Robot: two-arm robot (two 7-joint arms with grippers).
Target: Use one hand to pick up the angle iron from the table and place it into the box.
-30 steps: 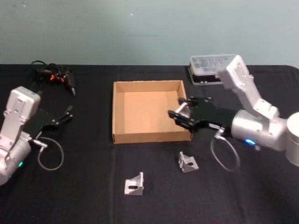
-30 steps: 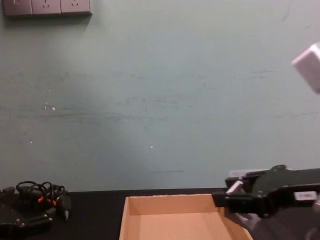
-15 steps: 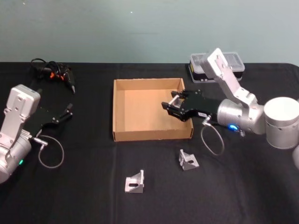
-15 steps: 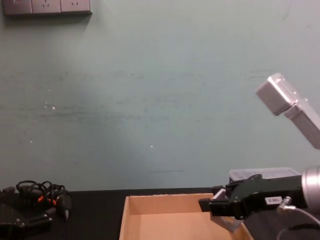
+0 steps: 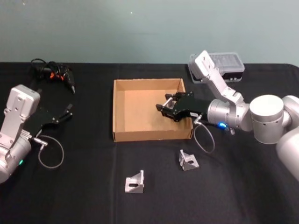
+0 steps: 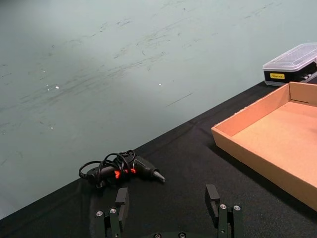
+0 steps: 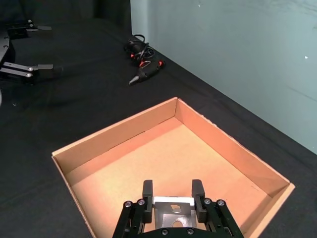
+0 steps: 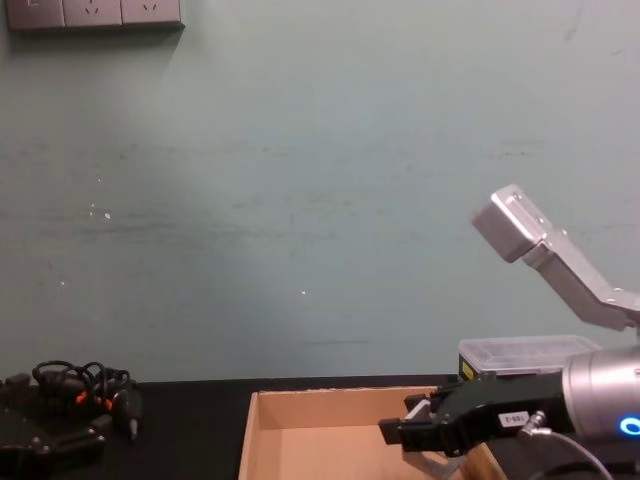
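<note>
One iron (image 7: 172,207) gripped by right claw (image 5: 164,104) | box (image 5: 149,135) below claw | risk: high drop may bounce iron out | left claw (image 5: 67,113) idle, spread, well apart

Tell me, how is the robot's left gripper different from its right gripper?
The left gripper has its jaws open and empty; the right gripper has its jaws shut on a silver angle iron. The left gripper is out over the table, left of the box; the right gripper reaches over the box. Both are black and have two jaws.
</note>
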